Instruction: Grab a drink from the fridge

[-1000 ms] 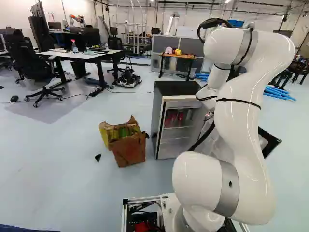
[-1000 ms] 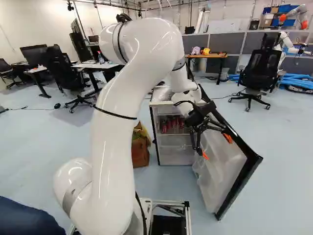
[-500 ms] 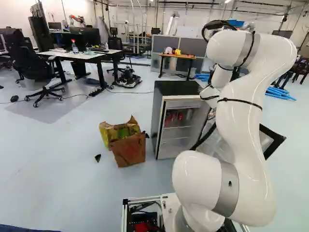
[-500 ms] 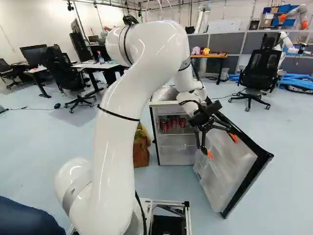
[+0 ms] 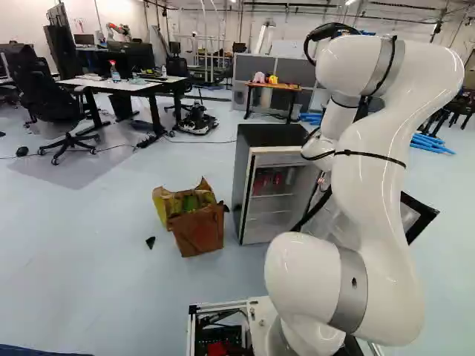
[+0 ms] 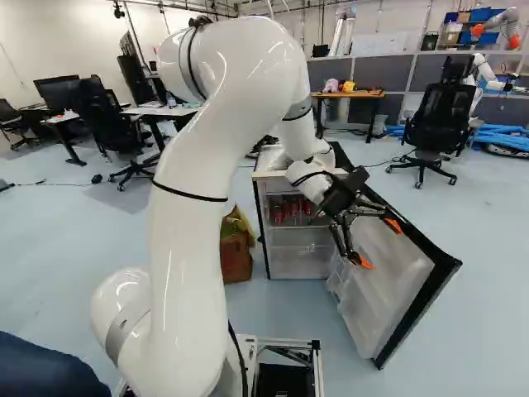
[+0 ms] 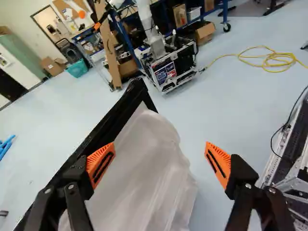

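In the right base view my gripper [image 6: 378,243] hangs in front of the inner side of the fridge door [image 6: 388,256], right of the fridge's opening. The wrist view shows the gripper [image 7: 160,163] open, its orange pads wide apart and nothing gripped; the door's pale inner lining [image 7: 144,168] lies beyond and between them, the black door edge [image 7: 108,126] past one finger. The fridge [image 5: 272,185] stands with its door swung wide. Red drink cans [image 6: 289,210] stand on its upper shelf, partly hidden by the arm in the right base view.
A brown paper bag [image 5: 197,226] stands beside the fridge. Behind are desks, an orange-topped table [image 6: 347,94] and an office chair [image 6: 433,124]. Another robot [image 7: 166,60] on a wheeled base and a yellow cable [image 7: 269,60] lie beyond the door.
Over the last second the door has swung farther outward, to the right in the right base view. The gripper has shifted right and tilted toward the door. The base has not moved.
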`<state>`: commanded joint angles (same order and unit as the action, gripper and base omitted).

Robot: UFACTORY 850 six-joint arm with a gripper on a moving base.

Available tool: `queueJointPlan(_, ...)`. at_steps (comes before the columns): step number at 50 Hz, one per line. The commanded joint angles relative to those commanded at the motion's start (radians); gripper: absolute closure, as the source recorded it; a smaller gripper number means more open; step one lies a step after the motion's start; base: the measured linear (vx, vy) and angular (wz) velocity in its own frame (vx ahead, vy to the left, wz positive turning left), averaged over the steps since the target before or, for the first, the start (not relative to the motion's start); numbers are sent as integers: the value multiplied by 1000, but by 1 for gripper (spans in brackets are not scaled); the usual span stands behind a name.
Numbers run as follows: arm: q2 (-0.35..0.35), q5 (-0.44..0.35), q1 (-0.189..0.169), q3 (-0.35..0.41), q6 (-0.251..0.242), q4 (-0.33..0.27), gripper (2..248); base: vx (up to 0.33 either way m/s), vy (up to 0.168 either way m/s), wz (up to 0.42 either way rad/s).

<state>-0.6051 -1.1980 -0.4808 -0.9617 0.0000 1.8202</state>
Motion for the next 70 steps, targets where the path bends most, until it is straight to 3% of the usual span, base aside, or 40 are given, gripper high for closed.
queueJointPlan(70, 302, 0, 114, 489, 0, -735, 3, 0, 0, 0)
